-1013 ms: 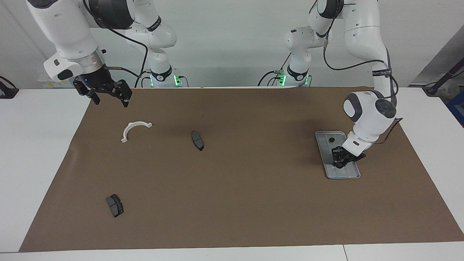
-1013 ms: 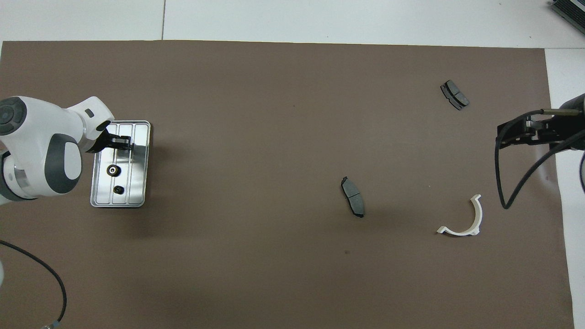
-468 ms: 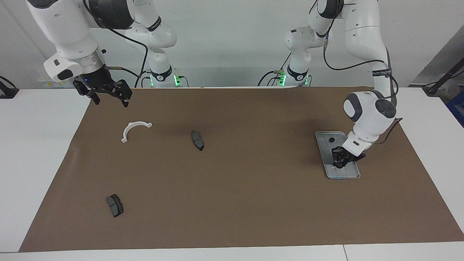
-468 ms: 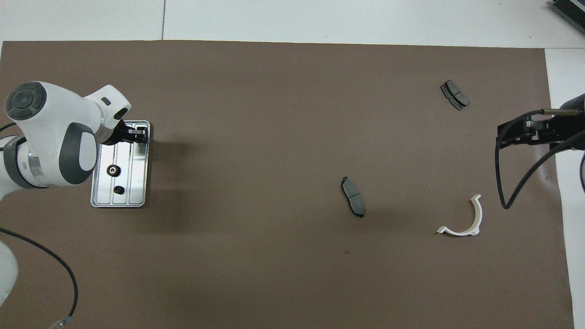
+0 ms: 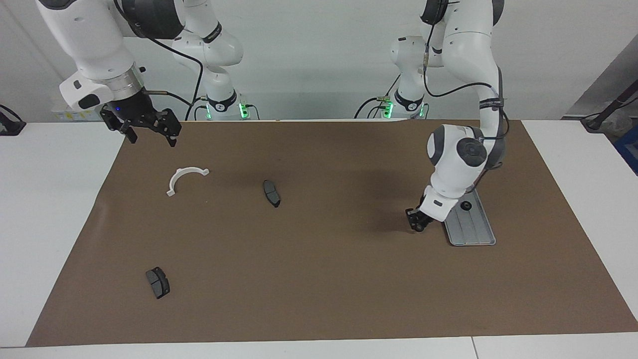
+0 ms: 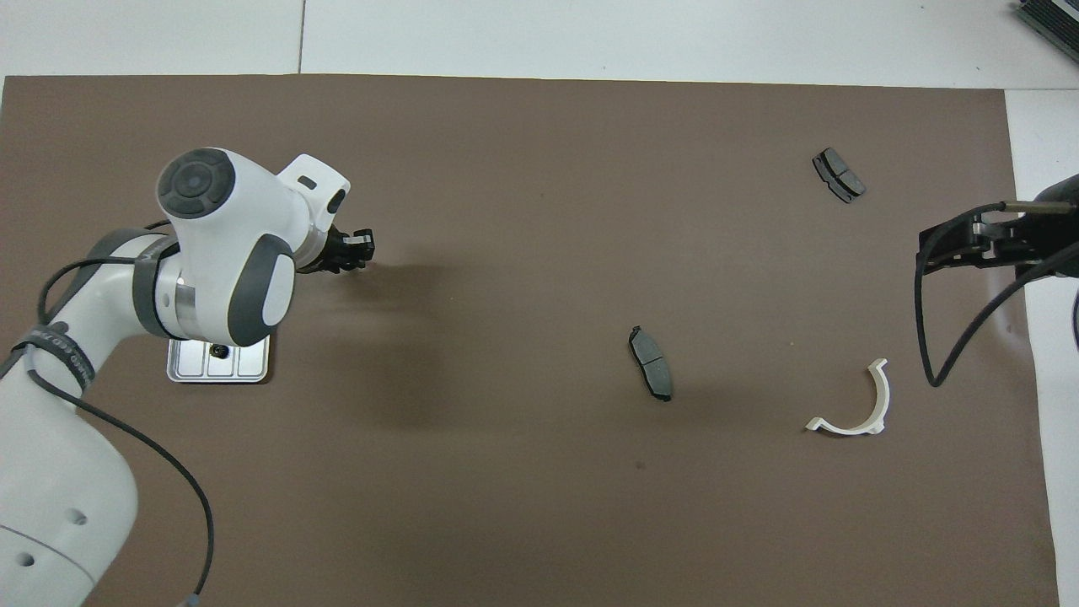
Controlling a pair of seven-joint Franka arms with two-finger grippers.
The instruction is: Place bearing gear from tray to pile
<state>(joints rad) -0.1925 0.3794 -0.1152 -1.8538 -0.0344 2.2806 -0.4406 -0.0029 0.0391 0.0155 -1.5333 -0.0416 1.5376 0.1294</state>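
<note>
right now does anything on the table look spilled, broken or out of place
Nothing stands out. The tray lies flat on the brown mat, two small dark gears showing on it. The white bracket and two brake pads lie apart, undamaged. The left gripper is over bare mat beside the tray; the right gripper waits.

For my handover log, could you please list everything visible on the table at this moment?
Flat silver-grey ridged metal tray: one, at the left arm's end of the brown mat, partly covered by the arm.
Small black bearing gears: two seen on the tray; any others are hidden.
Dark grey brake pads: two; one mid-mat, one farther from the robots, toward the right arm's end.
White plastic half-ring bracket: one, toward the right arm's end, nearer the robots than either pad.
Brown mat: one, covering the white table.
Left gripper: black, over the mat beside the tray.
Right gripper: black, open, waits over the mat's corner by the bracket.
</note>
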